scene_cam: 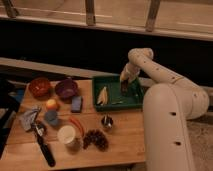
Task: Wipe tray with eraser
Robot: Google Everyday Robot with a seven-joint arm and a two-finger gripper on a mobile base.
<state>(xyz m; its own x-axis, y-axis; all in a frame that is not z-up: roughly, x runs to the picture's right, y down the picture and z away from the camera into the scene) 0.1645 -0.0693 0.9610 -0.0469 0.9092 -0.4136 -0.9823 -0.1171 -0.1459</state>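
The green tray (pixel 114 104) lies on the wooden table at the back right. My gripper (pixel 124 86) is held above the tray's right half, near its far rim. A small dark block, the eraser (pixel 124 89), shows at the gripper's tip above the tray floor. A pale yellow elongated item (pixel 102 95) lies in the tray's left part.
On the table (pixel 125 140) left of the tray are a red bowl (pixel 39 86), a purple bowl (pixel 65 88), a blue block (pixel 76 103) and an orange fruit (pixel 51 104). In front are a metal cup (pixel 106 121), a white cup (pixel 66 134), a dark cluster (pixel 95 139) and a black-handled tool (pixel 44 147).
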